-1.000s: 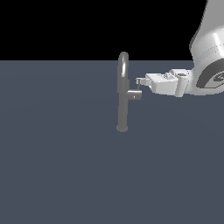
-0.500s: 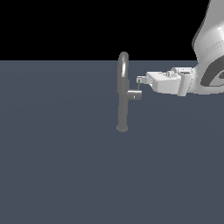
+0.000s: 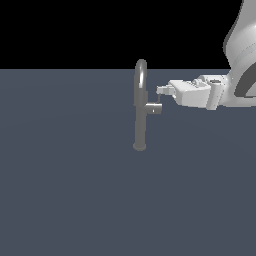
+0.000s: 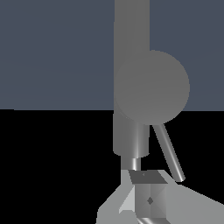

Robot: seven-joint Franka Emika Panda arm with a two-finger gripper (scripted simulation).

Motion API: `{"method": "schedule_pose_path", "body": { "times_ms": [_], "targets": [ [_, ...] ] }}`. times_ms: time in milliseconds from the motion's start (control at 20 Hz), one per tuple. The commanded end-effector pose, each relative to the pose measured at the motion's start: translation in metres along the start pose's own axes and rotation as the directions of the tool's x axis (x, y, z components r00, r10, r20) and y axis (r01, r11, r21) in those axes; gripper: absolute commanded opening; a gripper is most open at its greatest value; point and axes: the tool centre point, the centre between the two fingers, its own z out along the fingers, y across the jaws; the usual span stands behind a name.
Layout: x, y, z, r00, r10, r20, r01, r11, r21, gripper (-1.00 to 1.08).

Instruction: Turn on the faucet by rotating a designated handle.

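Observation:
The faucet (image 3: 140, 122) is a slim grey column with an arched gooseneck top, standing on a small round base on the dark floor. The handle (image 3: 154, 108) is a short stub on the side of the column towards the exterior view's right, with a thin lever (image 3: 160, 100) rising from its end. My gripper (image 3: 160, 91) reaches in from the exterior view's right, its tips at the lever's upper end. The fingers look pressed together with nothing between them. In the wrist view the handle's round end (image 4: 151, 87), the lever (image 4: 169, 152) and my gripper (image 4: 148, 199) show close together.
A flat dark grey floor (image 3: 75, 190) surrounds the faucet. My white arm (image 3: 240, 75) fills the upper part of the exterior view's right side.
Almost nothing differs. The gripper stays at the lever's tip, and the arm's upper part has shifted only slightly.

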Motion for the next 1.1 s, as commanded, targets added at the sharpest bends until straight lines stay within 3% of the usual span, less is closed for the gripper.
{"method": "schedule_pose_path", "body": {
  "times_ms": [0, 350, 450, 800, 850, 900, 1050],
  "targets": [
    [0.003, 0.007, 0.000, 1.000, 0.005, 0.002, -0.005, 1.000, -0.002, -1.00],
    [0.014, 0.034, 0.000, 1.000, 0.014, 0.005, -0.014, 1.000, -0.006, -1.00],
    [0.003, 0.025, -0.001, 1.000, -0.009, 0.003, 0.009, 1.000, -0.004, -1.00],
    [0.038, 0.053, 0.000, 1.000, 0.015, 0.005, -0.015, 1.000, -0.007, -1.00],
    [0.038, 0.053, 0.000, 1.000, 0.015, 0.005, -0.015, 1.000, -0.007, -1.00],
    [0.014, 0.040, -0.001, 1.000, -0.031, 0.004, 0.031, 0.999, -0.007, -1.00],
    [0.036, 0.046, -0.001, 1.000, -0.012, 0.005, 0.012, 1.000, -0.007, -1.00]
  ]
}}
